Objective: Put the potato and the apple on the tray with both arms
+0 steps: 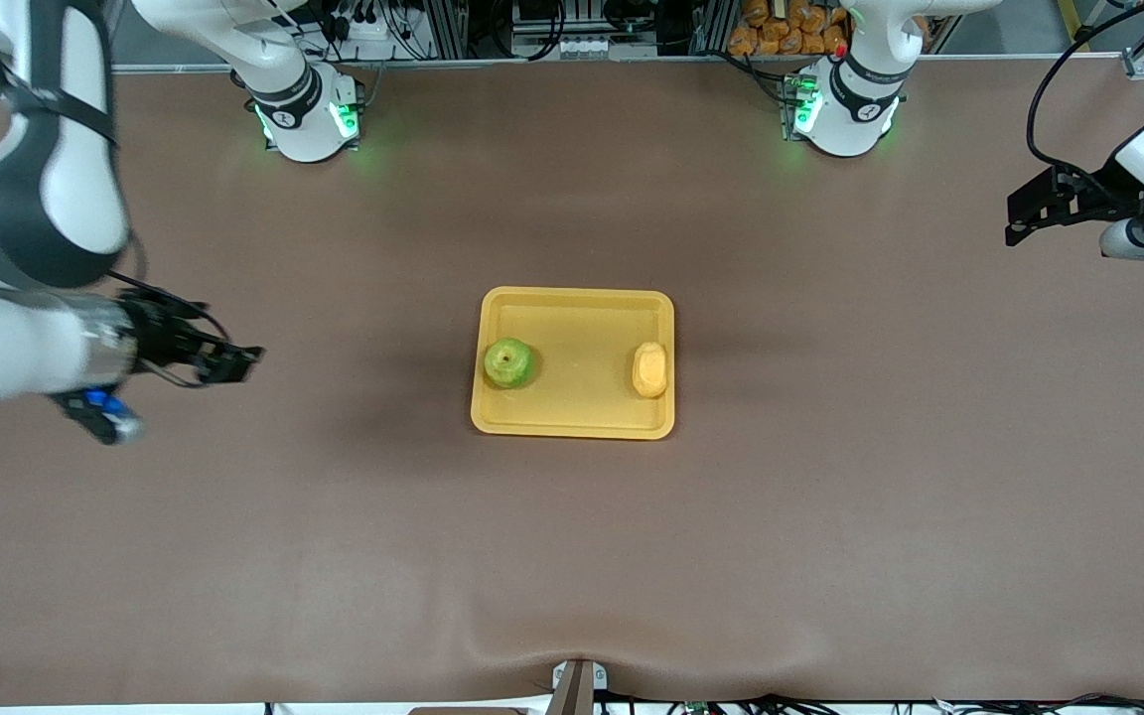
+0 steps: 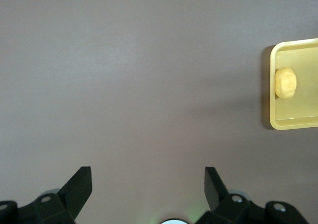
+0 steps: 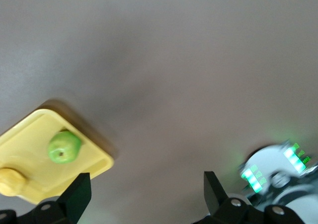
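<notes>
The yellow-orange tray [image 1: 577, 318] lies at the table's middle. The green apple [image 1: 509, 362] sits in it by the rim toward the right arm's end. The potato [image 1: 649, 369] lies in it by the rim toward the left arm's end. My right gripper [image 1: 224, 359] is open and empty, up over bare table toward the right arm's end. My left gripper [image 1: 1029, 211] is open and empty, up over bare table at the left arm's end. The left wrist view shows the potato [image 2: 285, 82] in the tray [image 2: 293, 122]. The right wrist view shows the apple [image 3: 63, 147], the potato [image 3: 12, 181] and the tray [image 3: 94, 159].
The brown table cover [image 1: 830, 497] spreads all round the tray. The two arm bases, lit green, stand at the edge farthest from the front camera [image 1: 309, 114] [image 1: 845, 109]. The right arm's base also shows in the right wrist view [image 3: 278, 169].
</notes>
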Controlling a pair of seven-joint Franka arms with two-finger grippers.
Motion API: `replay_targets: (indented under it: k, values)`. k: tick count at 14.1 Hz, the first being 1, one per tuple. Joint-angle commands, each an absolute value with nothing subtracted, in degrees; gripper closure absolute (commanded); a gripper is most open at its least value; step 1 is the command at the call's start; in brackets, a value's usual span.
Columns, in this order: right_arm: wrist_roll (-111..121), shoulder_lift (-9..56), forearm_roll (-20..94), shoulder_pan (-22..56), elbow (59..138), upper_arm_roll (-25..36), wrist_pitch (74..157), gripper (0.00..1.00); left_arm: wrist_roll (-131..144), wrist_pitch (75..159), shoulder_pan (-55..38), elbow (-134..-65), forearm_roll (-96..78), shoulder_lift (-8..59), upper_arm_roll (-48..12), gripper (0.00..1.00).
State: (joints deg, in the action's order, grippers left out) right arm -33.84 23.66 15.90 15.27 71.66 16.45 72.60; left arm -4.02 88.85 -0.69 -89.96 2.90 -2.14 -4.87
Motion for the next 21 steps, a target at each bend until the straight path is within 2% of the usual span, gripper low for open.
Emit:
replay_targets:
  k: [1,4,8,11,16,19,21]
  values:
    - [-21.5,18.8,12.0,12.8,72.3,15.6,70.4,0.0,-5.7,87.5,-0.2,-89.5,1.9,-2.4,-5.3,0.0]
    - [-16.4,16.6,9.3,11.3,72.4,15.6,67.0,0.0,-6.3,88.2,0.1,-90.7,1.0,-3.3,-5.2,0.0]
    - [-10.4,13.2,5.8,9.7,72.3,16.6,66.7,0.0,-4.9,88.2,0.0,-90.5,0.9,-2.8,-5.1,0.0]
    - [-5.7,13.5,5.5,7.5,67.1,17.2,65.2,0.0,-5.5,88.2,0.0,-90.6,1.1,-3.0,-5.2,0.0]
    - [-5.4,12.3,6.3,6.9,67.1,16.9,63.9,0.0,-5.5,88.2,-0.1,-90.6,1.1,-3.0,-5.2,0.0]
    - [-5.3,9.2,6.2,7.0,69.5,17.0,65.1,0.0,-5.9,88.2,-0.1,-90.5,1.1,-3.0,-5.2,0.0]
    - [-5.3,5.9,6.2,7.0,74.2,17.0,67.8,0.0,-6.0,88.2,-0.1,-90.5,1.1,-3.0,-5.2,0.0]
